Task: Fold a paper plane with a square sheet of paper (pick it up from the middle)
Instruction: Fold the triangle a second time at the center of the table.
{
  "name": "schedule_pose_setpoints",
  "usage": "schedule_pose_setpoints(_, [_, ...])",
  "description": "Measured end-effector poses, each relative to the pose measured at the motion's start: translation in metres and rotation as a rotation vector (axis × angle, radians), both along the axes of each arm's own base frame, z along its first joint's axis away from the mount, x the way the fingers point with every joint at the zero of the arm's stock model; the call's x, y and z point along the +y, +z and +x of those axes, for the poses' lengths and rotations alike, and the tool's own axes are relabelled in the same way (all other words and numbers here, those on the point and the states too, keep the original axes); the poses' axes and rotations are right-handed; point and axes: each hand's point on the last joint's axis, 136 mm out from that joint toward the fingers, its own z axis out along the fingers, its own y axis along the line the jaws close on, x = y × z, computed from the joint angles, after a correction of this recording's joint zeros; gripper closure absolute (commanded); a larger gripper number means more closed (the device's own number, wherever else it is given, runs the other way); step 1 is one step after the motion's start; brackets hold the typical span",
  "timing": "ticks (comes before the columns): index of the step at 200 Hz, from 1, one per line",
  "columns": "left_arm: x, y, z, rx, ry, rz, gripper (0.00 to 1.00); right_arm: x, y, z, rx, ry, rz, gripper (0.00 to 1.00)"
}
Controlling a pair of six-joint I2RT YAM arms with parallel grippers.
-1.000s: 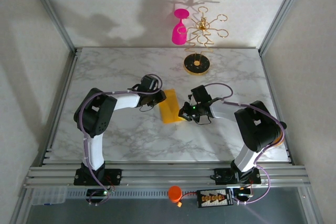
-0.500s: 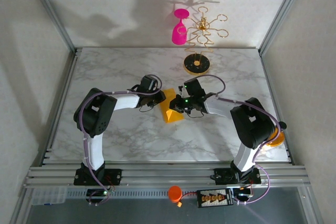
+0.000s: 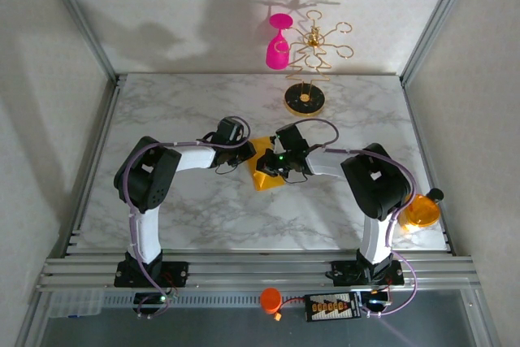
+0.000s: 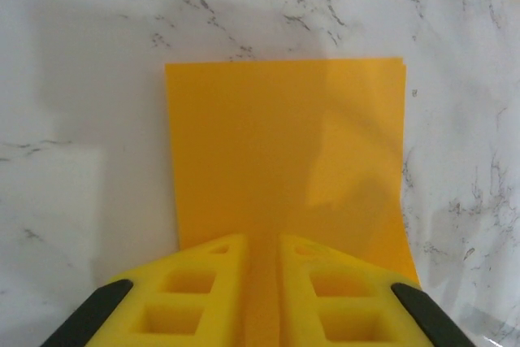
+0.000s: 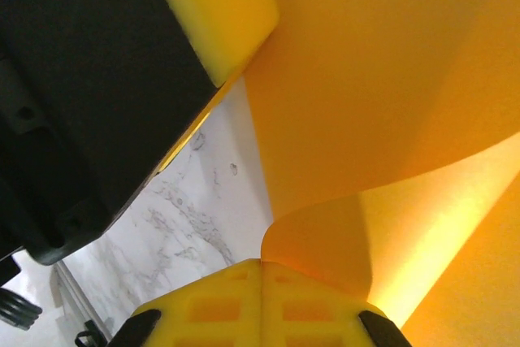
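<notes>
2 arms meet at the square sheet of paper (image 4: 284,144) on the marble table (image 4: 81,79). the left gripper (image 4: 262,253) sits over the sheet's near edge, its yellow fingers (image 4: 203,282) a narrow slit apart with orange showing between them; the rest of the sheet lies flat ahead of it. the right gripper (image 5: 261,270), fingers pressed together, pinches a raised flap that curls up just beyond its tips.

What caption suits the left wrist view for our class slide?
Left hand straddling the near edge of the orange-yellow paper on the marble table.
</notes>
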Motion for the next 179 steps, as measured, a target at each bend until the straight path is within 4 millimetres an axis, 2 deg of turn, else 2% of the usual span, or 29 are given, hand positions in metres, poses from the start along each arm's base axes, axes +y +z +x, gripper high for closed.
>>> schedule_pose_setpoints(110, [0.0,0.0,0.0,-0.003,0.008,-0.01,0.83,-0.001,-0.015,0.007,0.022,-0.064,-0.026,1.0])
schedule_pose_setpoints(179, [0.0,0.0,0.0,-0.001,0.011,-0.012,0.83,0.0,-0.015,0.008,0.021,-0.068,-0.021,1.0])
